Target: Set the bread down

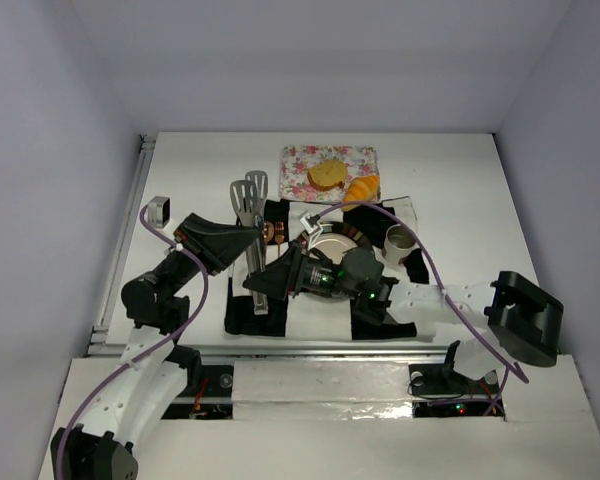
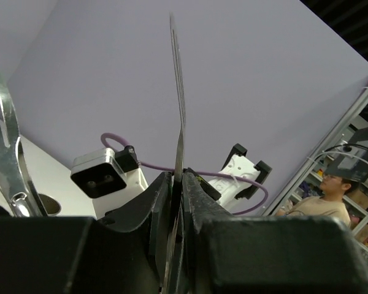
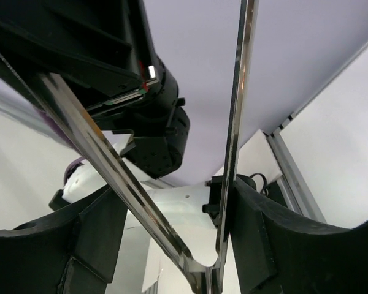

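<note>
Top view: even, diffuse overhead light; white table [image 1: 460, 200] bright, near clipping; soft, short shadows on it; walls [image 1: 60, 120] grade to lavender grey; left wrist view: tongs [image 2: 179, 92] crisp, edge-lit; left gripper [image 2: 178, 184] underexposed, nearly featureless; distant shelves [image 2: 356, 153] soft; right wrist view: glare streaks along the tongs' steel arms; right gripper [image 3: 175, 202] black against a pale backdrop.

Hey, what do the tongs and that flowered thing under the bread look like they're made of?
The tongs look like polished metal, likely stainless steel: the thin strips are bright and mirror their surroundings. The flowered piece looks matte and flat, with a printed pink flower pattern. It may be cloth, paper or a printed tray; the top view cannot settle which.
</note>
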Available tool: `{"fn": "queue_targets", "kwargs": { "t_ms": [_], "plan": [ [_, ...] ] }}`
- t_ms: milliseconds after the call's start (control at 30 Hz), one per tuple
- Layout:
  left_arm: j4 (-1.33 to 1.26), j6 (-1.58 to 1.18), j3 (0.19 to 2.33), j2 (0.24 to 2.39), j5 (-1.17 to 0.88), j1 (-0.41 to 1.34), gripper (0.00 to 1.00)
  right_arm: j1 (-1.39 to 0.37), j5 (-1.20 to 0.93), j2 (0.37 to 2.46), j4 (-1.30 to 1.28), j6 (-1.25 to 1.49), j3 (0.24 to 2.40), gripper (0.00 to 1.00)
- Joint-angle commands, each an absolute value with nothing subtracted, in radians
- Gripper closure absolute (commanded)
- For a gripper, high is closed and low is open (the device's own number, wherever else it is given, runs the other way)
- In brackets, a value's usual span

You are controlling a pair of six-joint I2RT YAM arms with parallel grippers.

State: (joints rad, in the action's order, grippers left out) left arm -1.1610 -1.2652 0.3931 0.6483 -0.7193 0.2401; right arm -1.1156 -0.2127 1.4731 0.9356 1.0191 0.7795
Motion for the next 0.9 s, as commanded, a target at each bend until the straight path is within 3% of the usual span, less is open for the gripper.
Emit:
{"fn": "queue_targets", "kwargs": {
  "t_ms": [0, 133, 500, 533, 567, 633, 667, 733, 767, 800, 867],
  "plan": [
    [-1.186, -1.235, 0.402, 0.611, -0.709, 0.241, 0.91, -1.114, -0.158, 1.453, 0.833, 0.98, 0.834, 0.32],
    [-1.184, -1.233, 0.394, 0.615, -0.704, 0.241, 0.92, -1.114, -0.166, 1.463, 0.836, 0.98, 0.839, 0.31],
    [-1.19, -1.244, 0.376, 0.62, -0.703, 0.241, 0.89, -1.114, -0.146, 1.43, 0.879, 0.982, 0.801, 0.44],
    [-1.19, -1.246, 0.374, 0.62, -0.704, 0.241, 0.85, -1.114, -0.143, 1.418, 0.884, 0.98, 0.795, 0.44],
    [-1.187, -1.246, 0.376, 0.623, -0.709, 0.241, 0.71, -1.114, -0.135, 1.413, 0.879, 0.979, 0.792, 0.44],
    [-1.186, -1.244, 0.376, 0.627, -0.725, 0.241, 0.56, -1.114, -0.126, 1.404, 0.862, 0.974, 0.788, 0.45],
    [-1.184, -1.241, 0.379, 0.629, -0.732, 0.241, 0.38, -1.114, -0.112, 1.391, 0.85, 0.971, 0.79, 0.46],
    [-1.146, -1.221, 0.39, 0.63, -0.753, 0.241, 0.2, -1.114, -0.106, 1.387, 0.799, 0.962, 0.798, 0.46],
    [-1.123, -1.177, 0.396, 0.627, -0.758, 0.241, 0.06, -1.114, -0.074, 1.37, 0.779, 0.957, 0.799, 0.46],
    [-1.042, -1.148, 0.403, 0.617, -0.762, 0.241, 0.01, -1.114, -0.066, 1.352, 0.744, 0.95, 0.801, 0.46],
    [-0.956, -1.089, 0.425, 0.601, -0.767, 0.241, 0.01, -1.105, -0.043, 1.33, 0.715, 0.948, 0.804, 0.47]
  ]
}}
